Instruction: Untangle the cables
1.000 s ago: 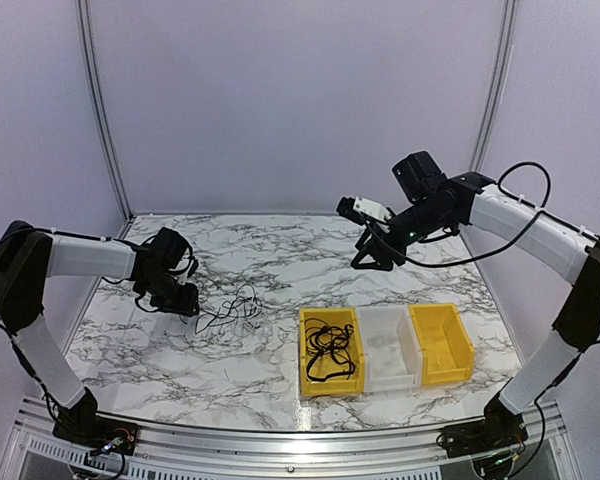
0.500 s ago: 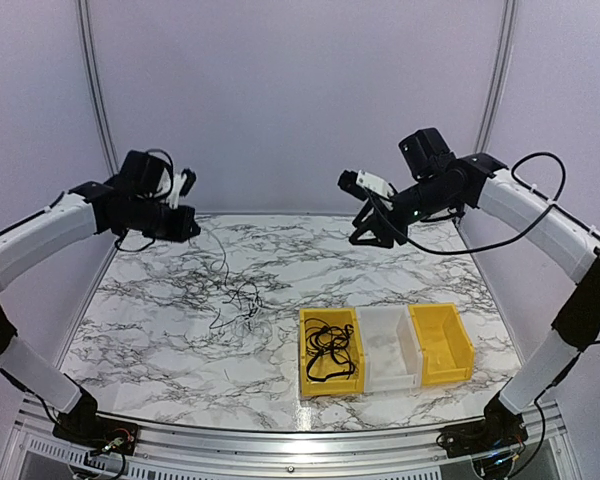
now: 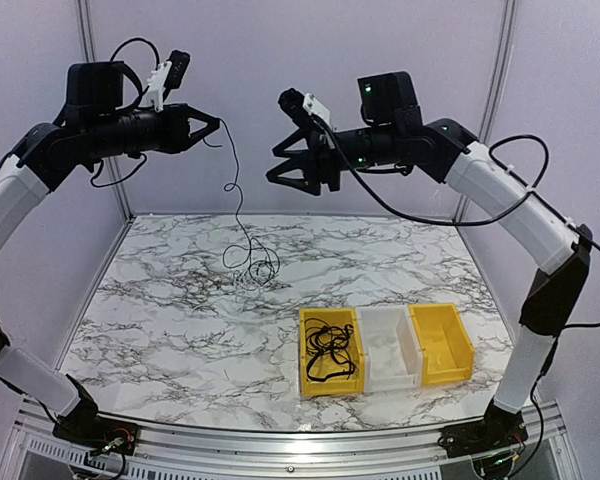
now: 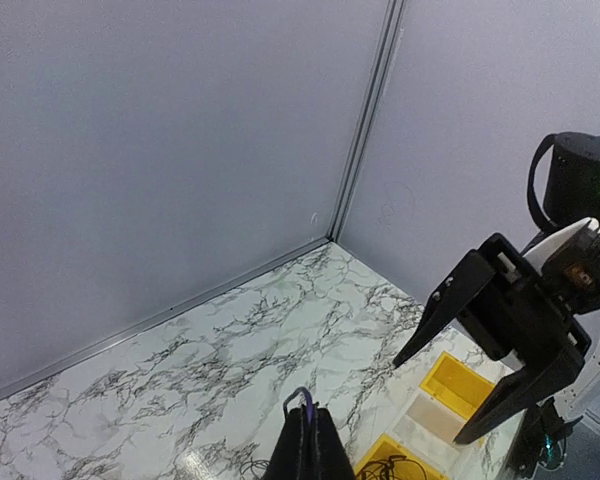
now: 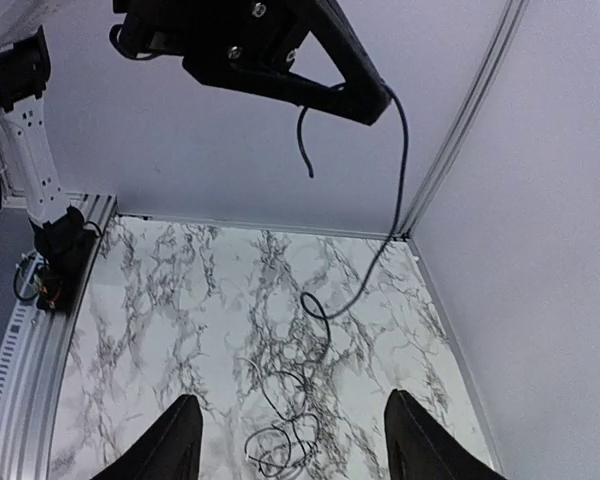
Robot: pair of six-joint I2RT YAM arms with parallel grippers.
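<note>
My left gripper [image 3: 212, 127] is raised high at the back left and shut on a thin black cable [image 3: 233, 185]. The cable hangs down to a small tangle of black cables [image 3: 252, 266] whose lower loops are at the marble table. In the left wrist view the shut fingers [image 4: 310, 450] pinch a short loop of cable [image 4: 300, 398]. My right gripper [image 3: 285, 170] is open and empty, held high right of the hanging cable. In the right wrist view the cable [image 5: 395, 170] drops from the left gripper [image 5: 372, 105] to the tangle [image 5: 285, 425].
Three bins stand in a row at the front right: a yellow bin [image 3: 328, 352] holding several black cables, an empty clear bin [image 3: 390, 348], and an empty yellow bin [image 3: 440, 343]. Enclosure walls close in the back and sides.
My left gripper rose from table level at the left to high at the back, lifting the cable and tangle. My right gripper rose and moved left towards the hanging cable.
</note>
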